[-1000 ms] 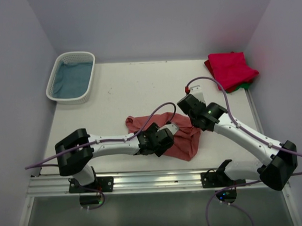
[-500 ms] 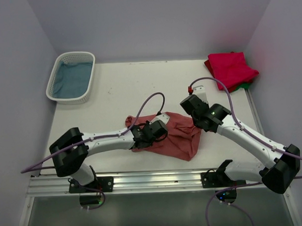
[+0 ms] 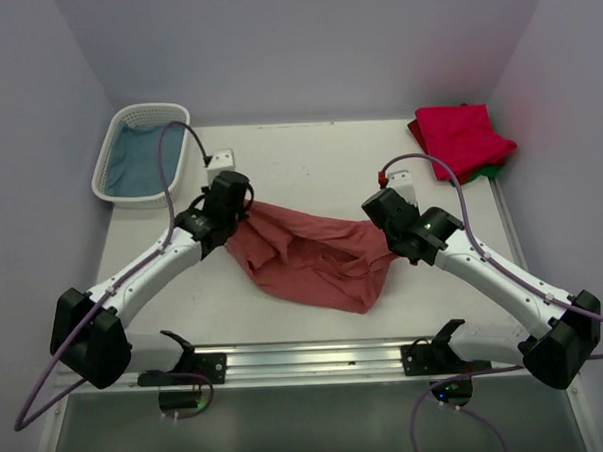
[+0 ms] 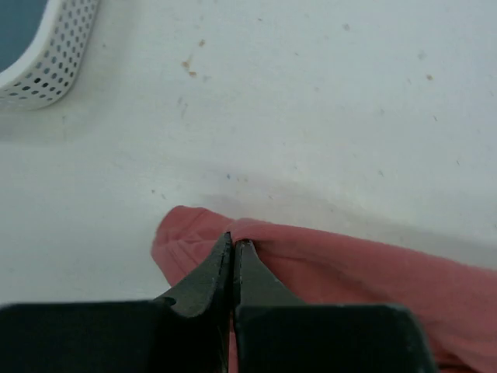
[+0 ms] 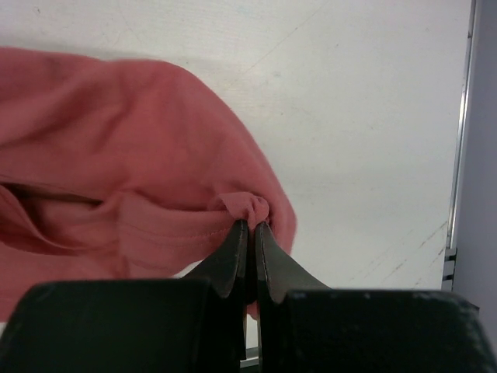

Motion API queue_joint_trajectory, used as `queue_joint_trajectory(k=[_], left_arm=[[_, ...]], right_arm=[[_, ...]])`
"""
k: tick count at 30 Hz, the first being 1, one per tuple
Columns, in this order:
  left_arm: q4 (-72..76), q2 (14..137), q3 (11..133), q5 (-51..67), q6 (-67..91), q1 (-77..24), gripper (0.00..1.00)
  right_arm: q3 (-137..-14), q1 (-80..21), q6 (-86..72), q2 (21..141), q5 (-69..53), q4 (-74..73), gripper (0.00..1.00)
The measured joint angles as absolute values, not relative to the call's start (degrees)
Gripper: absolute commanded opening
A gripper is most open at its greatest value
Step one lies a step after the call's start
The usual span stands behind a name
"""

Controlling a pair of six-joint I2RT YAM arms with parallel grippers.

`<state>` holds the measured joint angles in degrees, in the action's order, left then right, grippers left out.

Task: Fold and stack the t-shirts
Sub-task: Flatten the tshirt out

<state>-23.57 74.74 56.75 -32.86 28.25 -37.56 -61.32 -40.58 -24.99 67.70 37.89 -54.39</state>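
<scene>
A dusty salmon-red t-shirt (image 3: 313, 256) hangs stretched across the middle of the table between both arms. My left gripper (image 3: 233, 211) is shut on the shirt's left end; in the left wrist view (image 4: 233, 241) a fold of pink cloth (image 4: 349, 264) is pinched at the tips. My right gripper (image 3: 387, 240) is shut on the shirt's right end, with a bunched hem (image 5: 250, 208) between its tips (image 5: 250, 225). A crimson-pink t-shirt (image 3: 463, 139) lies folded at the back right, on a green one (image 3: 491, 170) whose edge peeks out beneath.
A white lattice basket (image 3: 115, 189) holding blue cloth stands at the back left, its corner (image 4: 46, 70) showing in the left wrist view. Purple cables loop over both arms. The table's metal right edge (image 5: 458, 155) runs well to the right of the right gripper.
The left gripper closed on the shirt's edge and carried it back and to the left, spreading the crumpled shirt wide. The right gripper stayed shut on its end, almost still.
</scene>
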Motion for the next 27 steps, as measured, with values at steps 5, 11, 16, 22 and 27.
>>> queue_joint_trajectory(k=[5, 11, 16, 22, 27], left_arm=[[-15.6, 82.5, 57.7, -28.7, 29.4, -22.6, 0.0], [-11.0, 95.1, 63.0, -22.6, 29.4, -19.9, 1.0], [-9.1, 91.3, 62.9, -19.3, 28.8, -19.6, 1.0], [-10.5, 79.2, 60.5, -20.1, 28.9, -24.6, 0.88], [-14.0, 74.6, 51.1, -20.5, 32.7, -26.4, 0.73]], right_arm=[[-61.3, -40.4, -25.0, 67.8, 37.7, -54.2, 0.0], [-61.3, -40.4, -24.9, 68.4, 36.9, -53.1, 0.0], [-61.3, -40.4, -25.0, 68.7, 36.4, -52.6, 0.0], [-60.6, -40.3, -24.9, 69.0, 36.3, -51.6, 0.0], [-60.3, -40.1, -24.8, 69.9, 36.0, -50.9, 0.0]])
